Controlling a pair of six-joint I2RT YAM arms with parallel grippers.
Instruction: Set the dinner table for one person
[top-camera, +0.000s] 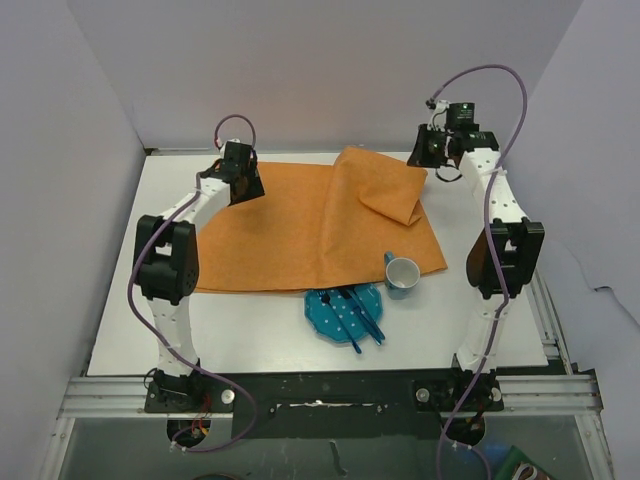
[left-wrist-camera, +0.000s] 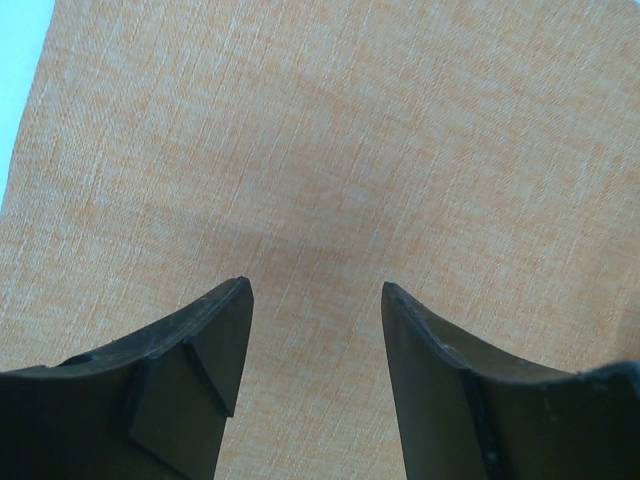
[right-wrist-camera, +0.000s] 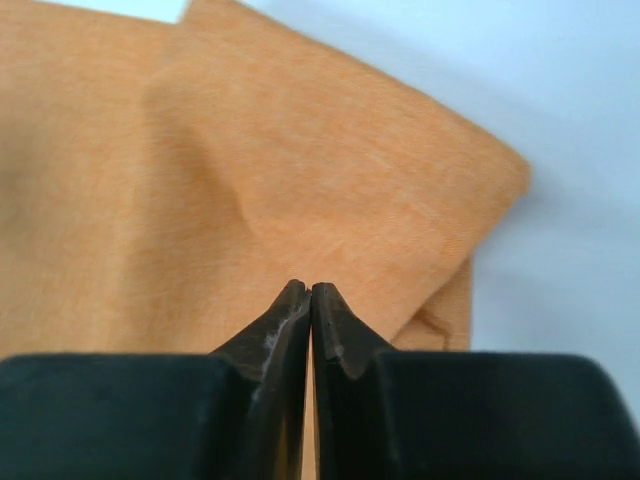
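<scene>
Status: white counter (top-camera: 240, 335) fills the middle of the top view, from the arm bases out to the far wall. Everything sits on it.

Orange cloth (top-camera: 290, 225) lies spread over the far half of the counter. Its far-right corner is folded back on itself, and that flap (top-camera: 385, 185) lies on top of the cloth.

Left tool (top-camera: 243, 175) is over the cloth's far-left corner. Its wrist view shows it released (left-wrist-camera: 315, 290): fingers well apart, nothing between them, only orange weave below.

Right tool (top-camera: 432, 150) is at the far-right side, by the flap's outer edge. Its wrist view shows it clenched (right-wrist-camera: 310, 290), fingertips touching. No cloth appears pinched at the tips, though lower down the fingers the view is too blurred to be sure.

Blue plate (top-camera: 318, 318) sits at near centre, just off the cloth's near edge. Blue cutlery (top-camera: 360, 315) lies across it; I can't tell which pieces.

Cup (top-camera: 402, 272), white inside and blue outside, is at the cloth's near-right corner, just beyond the plate, standing upright.
</scene>
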